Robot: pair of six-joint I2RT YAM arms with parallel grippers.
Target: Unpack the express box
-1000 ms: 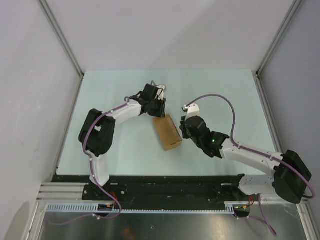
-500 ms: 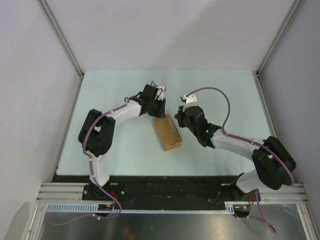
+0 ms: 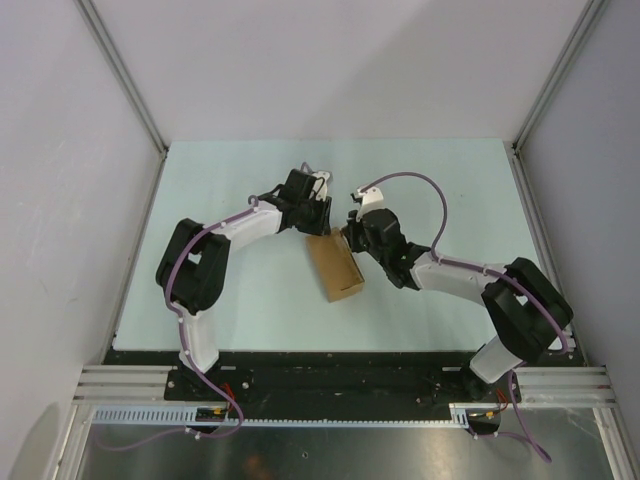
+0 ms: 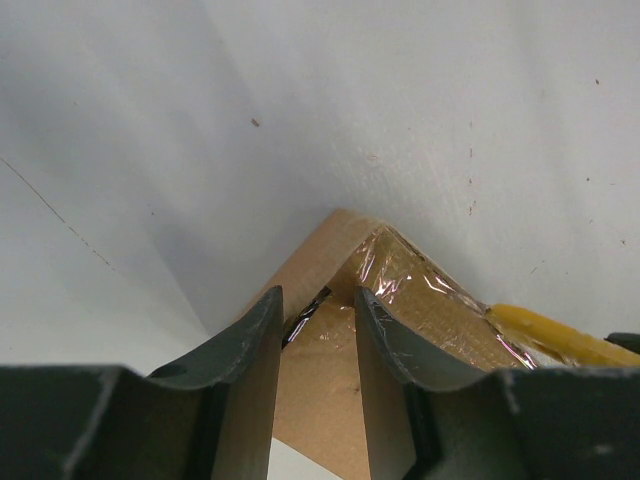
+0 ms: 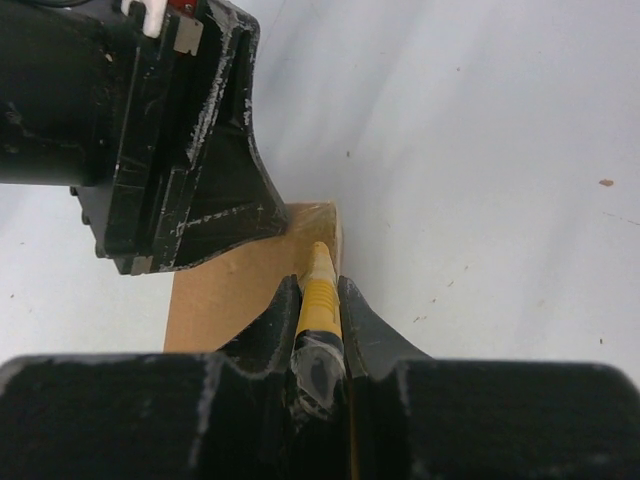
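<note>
Express box lies flat on the table, its far end right under the left gripper and the rest of it running from that gripper toward the near edge. The lid is not yet open, and clear tape covers the corner just below the left gripper's fingers.

The left gripper's jaws stand partly apart with nothing clamped between them. Its tips appear to rest on the top face of the carton, though actual contact is hard to confirm. The right gripper is just to the right of the left gripper, with its pincer closed tight on a yellow utility knife. The knife's front end reaches the taped edge close beside the left gripper's finger.

By its look the carton is light, so it would probably slide on the smooth tabletop at any sideways push from the blade. Its cardboard faces seem fairly stiff, but they would dent under a hard squeeze. The glossy tape probably offers a poor, slippery hold.

The best hold seems to be pinning it from above, on bare cardboard and away from the cut line. Once the tape is slit, the freed flap edge beside the left gripper would be the place to pinch and lift.
</note>
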